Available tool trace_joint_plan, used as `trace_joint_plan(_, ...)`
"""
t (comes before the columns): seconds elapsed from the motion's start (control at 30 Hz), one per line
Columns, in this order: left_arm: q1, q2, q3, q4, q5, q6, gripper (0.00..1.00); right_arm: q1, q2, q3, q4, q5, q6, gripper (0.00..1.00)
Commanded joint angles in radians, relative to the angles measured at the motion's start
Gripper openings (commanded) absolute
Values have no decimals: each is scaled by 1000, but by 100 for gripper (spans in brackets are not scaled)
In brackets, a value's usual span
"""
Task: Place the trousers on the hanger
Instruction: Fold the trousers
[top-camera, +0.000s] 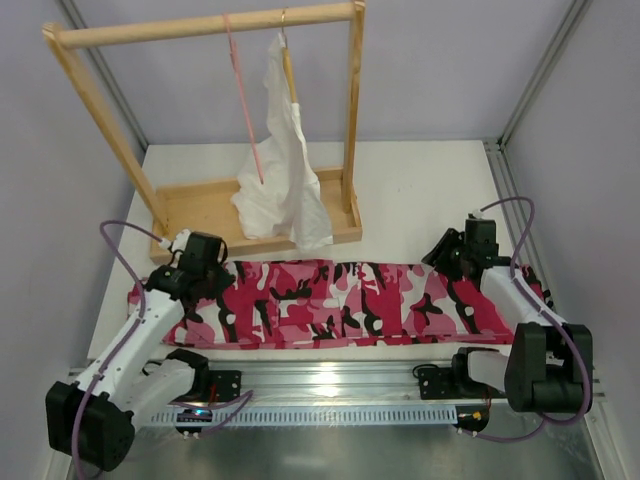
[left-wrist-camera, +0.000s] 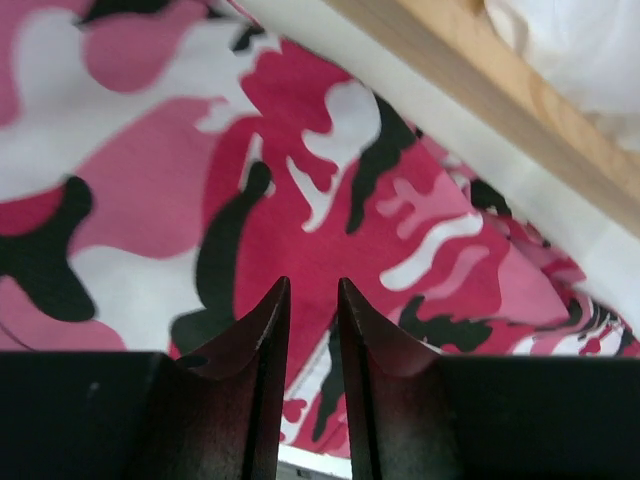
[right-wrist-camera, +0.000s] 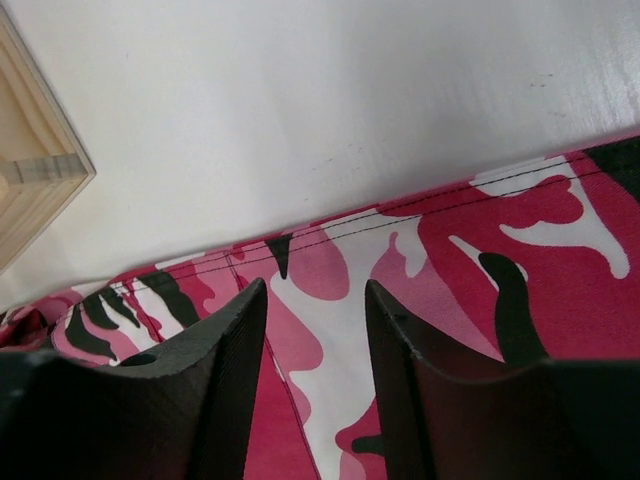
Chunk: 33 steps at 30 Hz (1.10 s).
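The camouflage trousers (top-camera: 340, 300) lie flat along the near part of the table, stretched from left to right. The thin pink hanger (top-camera: 245, 100) hangs from the top bar of the wooden rack, away from both arms. My left gripper (top-camera: 212, 268) hovers low over the trousers' left end; its jaws (left-wrist-camera: 312, 285) stand a narrow gap apart, with flat cloth (left-wrist-camera: 300, 150) showing between them and nothing pinched. My right gripper (top-camera: 455, 262) is over the right end, open (right-wrist-camera: 315, 285), just inside the stitched far edge of the trousers (right-wrist-camera: 520, 240).
The wooden rack (top-camera: 215, 205) stands behind the trousers, its base board close to the left gripper (left-wrist-camera: 480, 70). A white garment (top-camera: 280, 170) hangs on a tan hanger beside the pink one. Bare white table (right-wrist-camera: 300, 100) lies beyond the right gripper.
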Motion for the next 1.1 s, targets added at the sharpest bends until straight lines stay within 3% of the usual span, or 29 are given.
trace_joint_plan(0.0,-103,18,-47,10,-58,-148,27,15,-56,42,-26,-33,-38,49)
trace_joint_plan(0.17,-116,45,-136,106,-62,-262,36,18,-119,37,-75,-18,-44,60)
trace_joint_plan(0.33,-85,149,-127,93,-89,-283,37,18,-153,60,-132,-4,-56,64)
trace_joint_plan(0.57,85,302,-121,84,-59,-219,35,18,-177,71,-157,15,-65,70)
trace_joint_plan(0.77,249,312,-124,90,-55,-132,34,18,-150,76,-120,-8,-83,71)
trace_joint_plan(0.93,410,342,-101,96,-61,-69,34,20,-71,129,-91,-131,-128,71)
trace_joint_plan(1.07,485,405,-75,114,-36,-23,34,34,-47,180,-112,-113,-140,71)
